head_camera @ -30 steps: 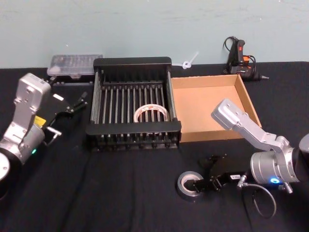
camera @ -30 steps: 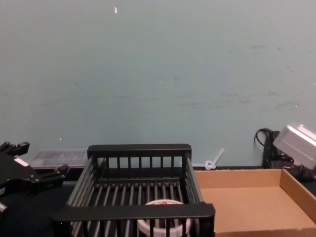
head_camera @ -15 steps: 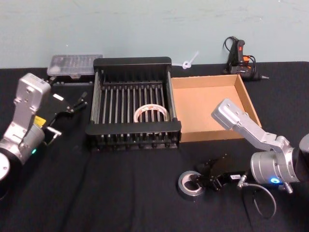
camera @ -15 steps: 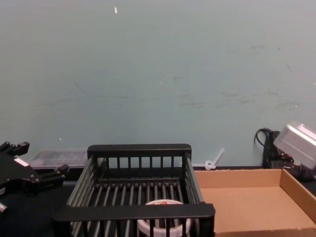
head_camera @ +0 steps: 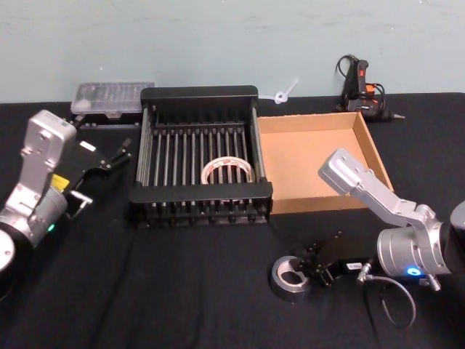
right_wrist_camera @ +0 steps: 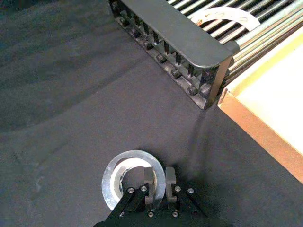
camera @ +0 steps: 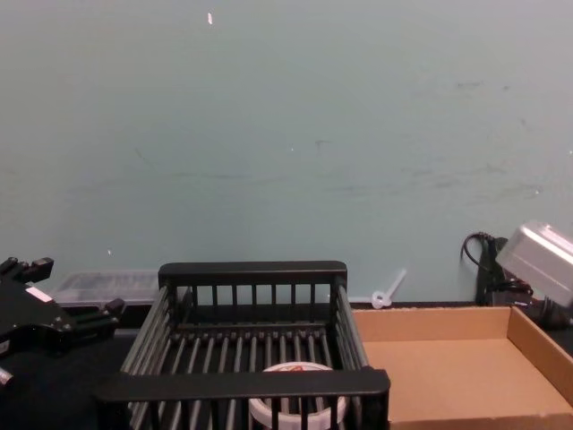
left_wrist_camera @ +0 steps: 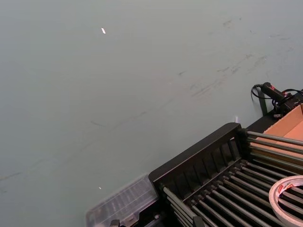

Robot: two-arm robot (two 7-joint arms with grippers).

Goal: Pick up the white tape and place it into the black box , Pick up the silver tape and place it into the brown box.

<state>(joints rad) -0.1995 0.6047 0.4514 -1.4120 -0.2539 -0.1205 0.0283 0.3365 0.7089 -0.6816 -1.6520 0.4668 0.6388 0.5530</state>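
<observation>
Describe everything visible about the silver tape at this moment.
The silver tape is a thick round roll of grey-silver duct tape with a pale core and an open centre hole. It lies flat on the black tablecloth, in front of the brown box and apart from it. The right claw is closed on its wall, one finger inside the hole and one outside. Nothing else touches it.

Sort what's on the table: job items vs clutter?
Job: white tape inside black box; silver tape gripped by right gripper; brown box.
Clutter: clear plastic case, glue gun, white zip tie. Left gripper idle beside the black box.
</observation>
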